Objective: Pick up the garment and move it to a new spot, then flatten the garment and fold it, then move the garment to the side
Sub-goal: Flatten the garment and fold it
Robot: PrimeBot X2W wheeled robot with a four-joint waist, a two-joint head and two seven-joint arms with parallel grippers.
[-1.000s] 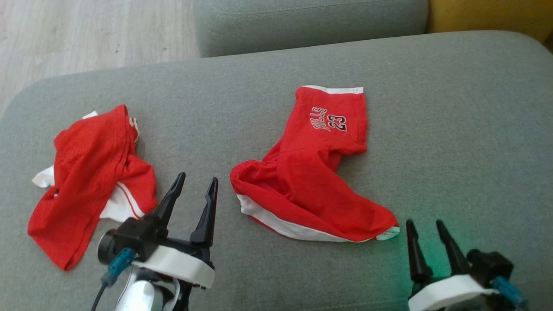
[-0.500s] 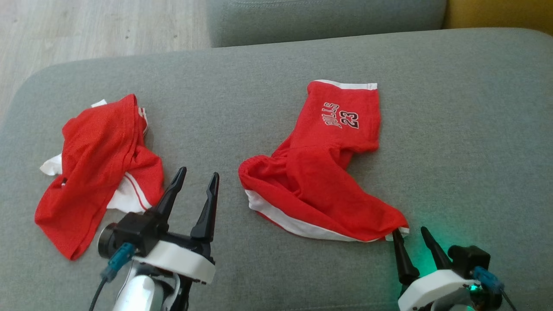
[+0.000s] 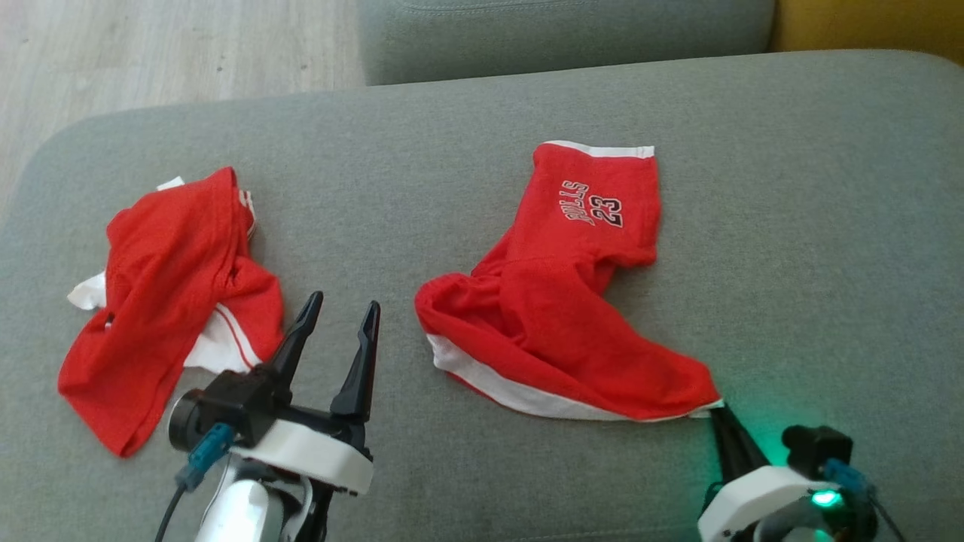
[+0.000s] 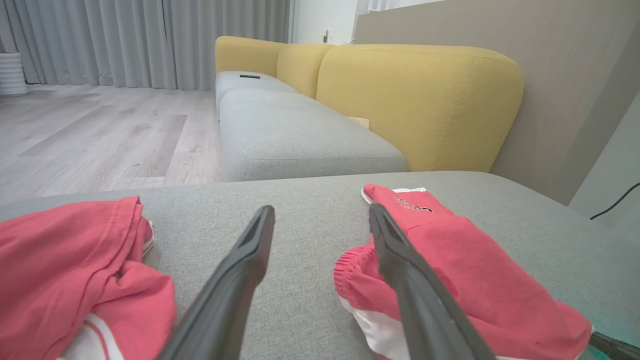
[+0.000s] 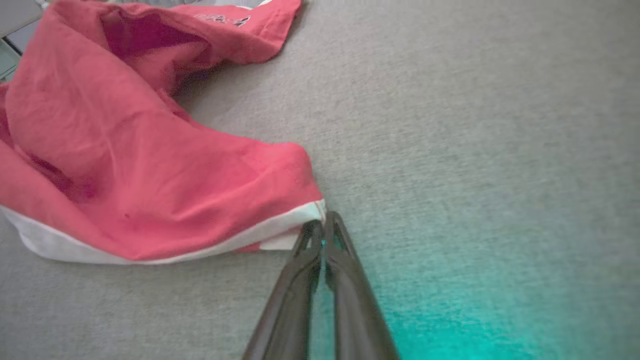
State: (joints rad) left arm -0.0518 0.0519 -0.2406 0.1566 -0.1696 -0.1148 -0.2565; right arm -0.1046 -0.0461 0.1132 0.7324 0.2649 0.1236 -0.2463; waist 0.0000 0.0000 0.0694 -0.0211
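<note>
Red shorts [image 3: 557, 331] lie with hem corner [image 5: 292, 232] pinched by closed right hand [image 3: 719, 415]; left hand [image 3: 344, 301] gapes empty.

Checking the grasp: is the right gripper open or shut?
Shut: the right gripper has its fingers together, pinching the white hem corner of the shorts.

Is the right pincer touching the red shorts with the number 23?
Touching. The right wrist view shows the right pincer shut on the white hem corner of the red shorts.

At the lower right of the head view, the right gripper [image 3: 717, 414] has slid up to the shorts [image 3: 550, 339]. Its fingers, apart before, now pinch the white corner.
</note>
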